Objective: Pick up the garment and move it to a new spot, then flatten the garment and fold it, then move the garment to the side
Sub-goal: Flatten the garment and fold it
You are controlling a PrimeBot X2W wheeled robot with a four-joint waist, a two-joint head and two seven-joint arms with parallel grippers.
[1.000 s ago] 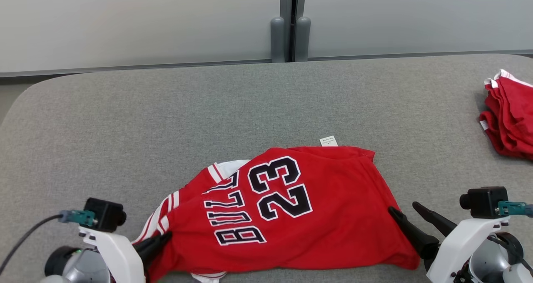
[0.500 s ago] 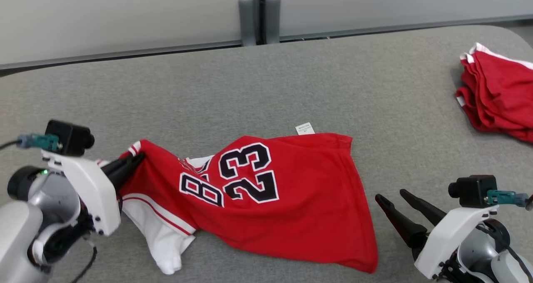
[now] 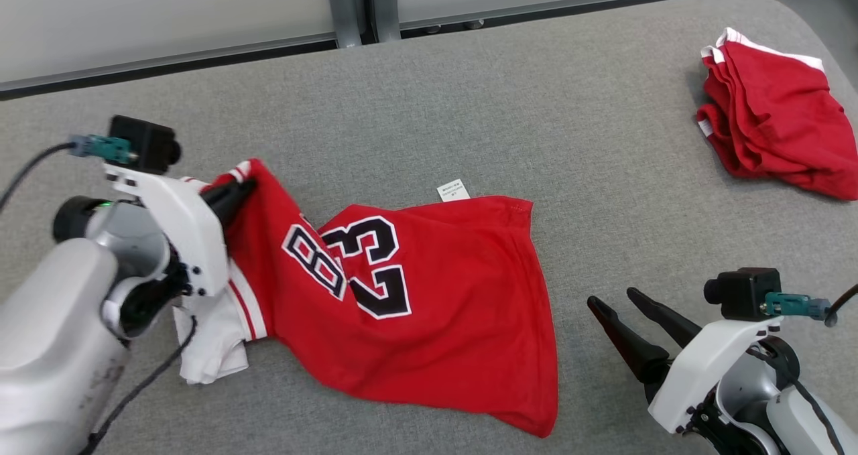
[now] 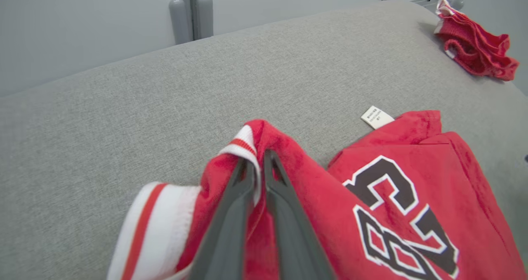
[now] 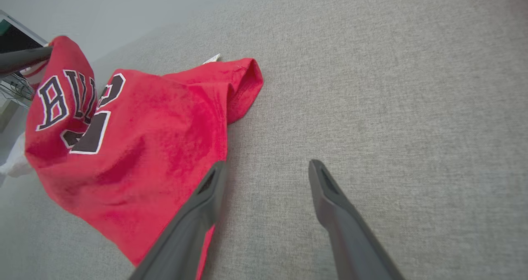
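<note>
Head view: our left gripper (image 3: 245,188) grips the striped edge of the red jersey (image 3: 436,307), the rest lying on the grey table (image 3: 536,106). Left wrist: we see its fingers (image 4: 231,214) pinching that trim. Right wrist: our right gripper (image 5: 268,163) hangs spread, empty, beside the hem.

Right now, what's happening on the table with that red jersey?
The left gripper is shut on the red jersey at its striped edge, holding that end up while the rest lies rumpled on the grey table. The right gripper hangs open beside the jersey's opposite side, holding nothing. Another red garment lies bunched at the table's far right corner.
</note>
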